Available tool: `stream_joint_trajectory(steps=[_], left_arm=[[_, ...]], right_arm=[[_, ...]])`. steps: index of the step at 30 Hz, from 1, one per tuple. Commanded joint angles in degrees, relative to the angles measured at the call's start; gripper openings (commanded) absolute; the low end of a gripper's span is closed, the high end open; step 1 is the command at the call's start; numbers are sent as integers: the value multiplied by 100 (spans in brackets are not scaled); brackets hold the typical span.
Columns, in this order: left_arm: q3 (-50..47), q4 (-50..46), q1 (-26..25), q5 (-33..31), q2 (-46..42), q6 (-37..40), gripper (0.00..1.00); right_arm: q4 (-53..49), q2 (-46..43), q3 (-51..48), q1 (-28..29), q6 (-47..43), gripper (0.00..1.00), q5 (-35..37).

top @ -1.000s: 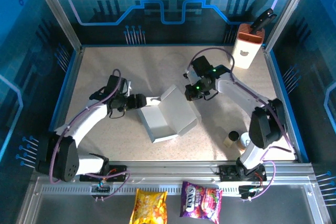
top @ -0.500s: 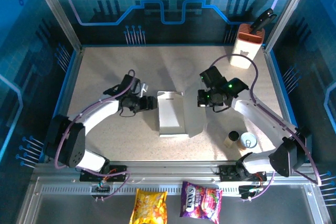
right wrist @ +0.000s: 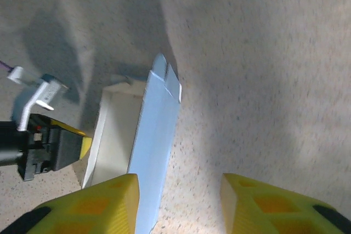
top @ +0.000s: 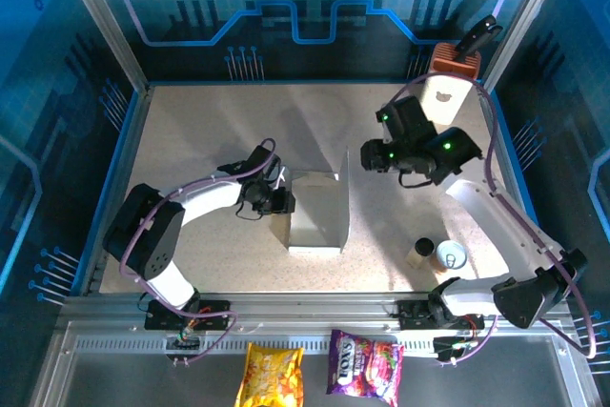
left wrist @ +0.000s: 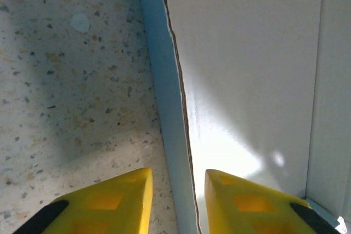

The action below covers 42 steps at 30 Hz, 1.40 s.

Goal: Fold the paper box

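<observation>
Table (left wrist: 71,80): wrist view reveals left tool (left wrist: 178,182) straddling paper box (left wrist: 247,69) wall.

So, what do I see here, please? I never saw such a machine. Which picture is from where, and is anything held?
Two robot arms are bolted at the near edge of a table. One picture looks down from above and behind them. The other two come from cameras on the wrists; the yellow wedges are each arm's own fingers. On the table stands a partly folded box. The left tool has one box wall between its fingers, with small gaps, so not yet gripping. The right tool is open above the table, holding nothing. A white-and-orange container stands at the back right.
</observation>
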Motion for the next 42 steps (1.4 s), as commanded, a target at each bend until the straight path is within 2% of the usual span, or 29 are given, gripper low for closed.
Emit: stream_joint_trajectory(steps=[1, 6, 15, 19, 23, 28, 31, 34, 38, 42], left_arm=[[185, 132, -39, -49, 148, 139, 29], [321, 173, -49, -31, 307, 442, 23], [709, 233, -46, 241, 689, 1110, 17], [776, 362, -57, 409, 730, 1263, 19], [795, 291, -56, 334, 633, 1265, 31], [696, -260, -57, 263, 257, 1010, 40], [389, -228, -75, 418, 16, 770, 42], [175, -103, -108, 513, -33, 630, 42], [151, -85, -158, 558, 208, 584, 39], [150, -38, -198, 519, 382, 535, 32]], right_arm=[[105, 458, 531, -194, -1442, 46, -652], [63, 1490, 1484, -204, -2729, 48, -1599], [-782, 3786, 3513, -269, -3712, 47, -2352], [-1503, 4970, 4679, -299, -4040, 47, -2367], [-2309, 6068, 5823, -371, -4405, 50, -2770], [-2305, 6468, 5669, -440, -4661, 61, -3268], [-2339, 6669, 5666, -429, -4720, 67, -3413], [-2350, 6858, 5706, -396, -4781, 71, -3366], [-2399, 7055, 5697, -370, -4869, 72, -3240], [-2426, 7211, 5674, -335, -4909, 72, -2964]])
